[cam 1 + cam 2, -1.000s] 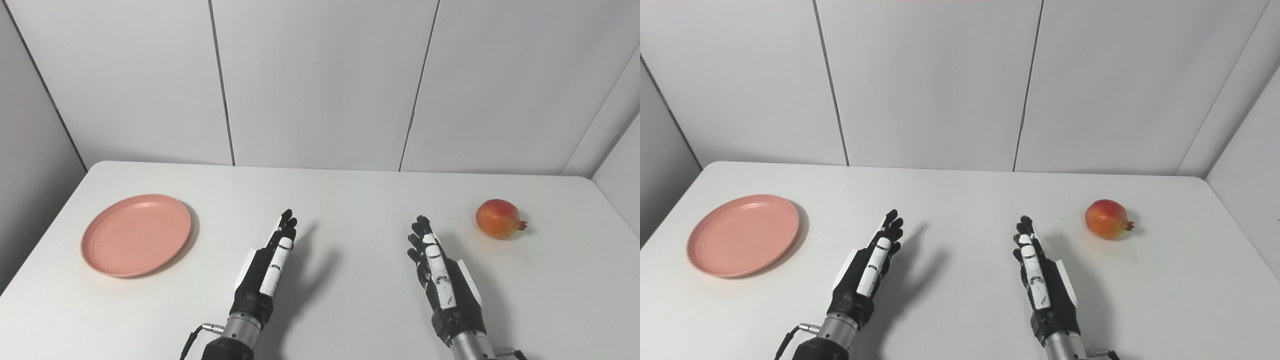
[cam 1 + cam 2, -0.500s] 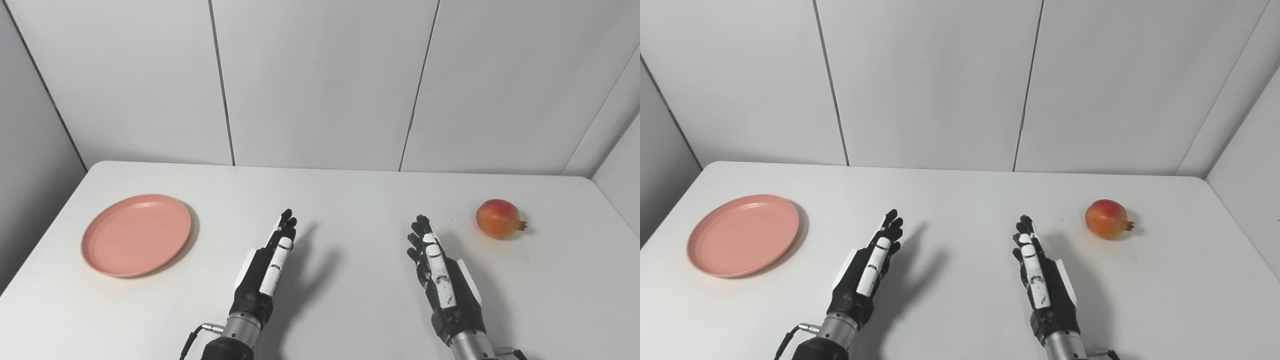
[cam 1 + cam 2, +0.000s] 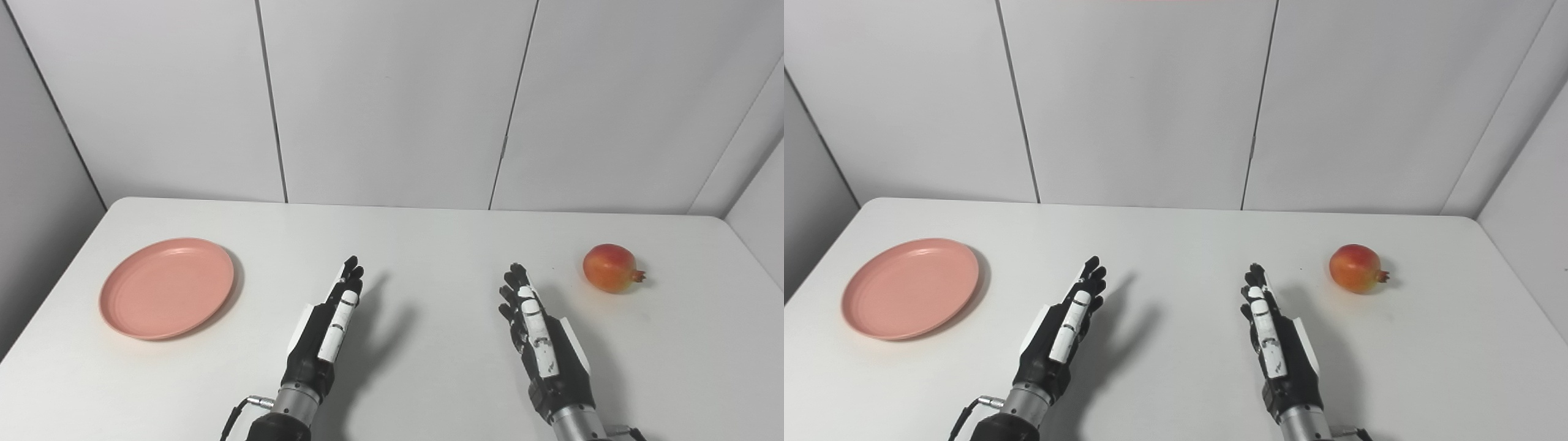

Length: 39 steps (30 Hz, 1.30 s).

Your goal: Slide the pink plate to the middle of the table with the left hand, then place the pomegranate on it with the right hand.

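Nothing has moved since a second ago; both hands hover, fingers extended, holding nothing.

The pink plate (image 3: 166,288) lies well left of the left hand (image 3: 324,331), the pomegranate (image 3: 609,276) just right of and beyond the right hand (image 3: 542,343). First step unstarted: the left hand should reach leftward to the plate's rim and slide it across the table (image 3: 429,245) to the middle.

Both forearms cut off by bottom edge; table (image 3: 429,245) near edge too.
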Tool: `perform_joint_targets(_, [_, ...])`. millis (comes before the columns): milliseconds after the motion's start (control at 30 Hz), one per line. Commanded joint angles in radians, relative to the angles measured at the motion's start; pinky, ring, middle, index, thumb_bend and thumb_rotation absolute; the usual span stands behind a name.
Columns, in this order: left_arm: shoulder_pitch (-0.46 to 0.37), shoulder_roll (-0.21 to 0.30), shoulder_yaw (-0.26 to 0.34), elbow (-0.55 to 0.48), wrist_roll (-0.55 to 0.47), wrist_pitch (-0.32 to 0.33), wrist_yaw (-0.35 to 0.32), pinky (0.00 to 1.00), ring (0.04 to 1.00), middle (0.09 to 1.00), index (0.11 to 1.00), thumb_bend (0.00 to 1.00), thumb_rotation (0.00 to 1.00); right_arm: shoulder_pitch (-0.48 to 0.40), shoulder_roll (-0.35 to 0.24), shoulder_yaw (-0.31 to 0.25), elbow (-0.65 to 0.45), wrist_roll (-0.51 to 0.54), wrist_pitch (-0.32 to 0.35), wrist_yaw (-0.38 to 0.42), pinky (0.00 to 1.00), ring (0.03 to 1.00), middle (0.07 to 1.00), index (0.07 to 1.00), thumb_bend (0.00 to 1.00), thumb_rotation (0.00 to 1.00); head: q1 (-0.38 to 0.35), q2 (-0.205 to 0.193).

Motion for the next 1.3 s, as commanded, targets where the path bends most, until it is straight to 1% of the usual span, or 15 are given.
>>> perform_joint_targets(0, [-0.033,-0.008,-0.003,-0.019,-0.004,-0.018,-0.009,1.0,1.0,1.0,1.0,0.45,1.0,-0.03,0.001,0.001,-0.017,0.007,-0.03,0.005,1.0,0.997,1.0,1.0,0.35,1.0,0.001,0.0])
perform_joint_targets(100, [-0.034,-0.007,-0.004,-0.014,-0.005,-0.025,-0.011,1.0,1.0,1.0,1.0,0.45,1.0,-0.031,-0.002,0.003,-0.015,0.002,-0.034,0.005,1.0,0.996,1.0,1.0,0.34,1.0,0.0,0.0])
perform_joint_targets(333, [-0.032,-0.01,-0.004,-0.023,-0.001,-0.009,-0.006,1.0,1.0,1.0,1.0,0.45,1.0,-0.03,-0.001,0.003,-0.016,0.005,-0.034,0.006,1.0,0.999,1.0,1.0,0.34,1.0,0.001,0.0])
perform_joint_targets(567, [-0.034,-0.008,-0.005,-0.015,-0.001,-0.022,-0.008,1.0,1.0,1.0,1.0,0.45,1.0,-0.031,0.0,0.001,-0.014,0.007,-0.033,0.005,1.0,0.998,1.0,1.0,0.34,1.0,0.001,0.0])
perform_joint_targets(900, [-0.034,-0.01,-0.005,-0.019,0.001,-0.013,-0.006,1.0,1.0,1.0,1.0,0.45,1.0,-0.033,0.002,-0.001,-0.01,0.013,-0.035,0.006,1.0,0.999,1.0,1.0,0.34,1.0,0.001,-0.001])
perform_joint_targets(1100, [-0.035,-0.007,-0.006,-0.011,0.001,-0.029,-0.007,1.0,1.0,1.0,1.0,0.46,1.0,-0.033,0.001,0.001,-0.008,0.01,-0.039,0.005,1.0,0.998,1.0,1.0,0.34,1.0,0.001,-0.003])
perform_joint_targets(1267, [-0.035,-0.007,-0.005,-0.011,-0.001,-0.028,-0.009,1.0,1.0,1.0,1.0,0.47,1.0,-0.033,0.001,0.002,-0.008,0.008,-0.039,0.004,1.0,0.996,1.0,1.0,0.34,1.0,0.001,-0.002])
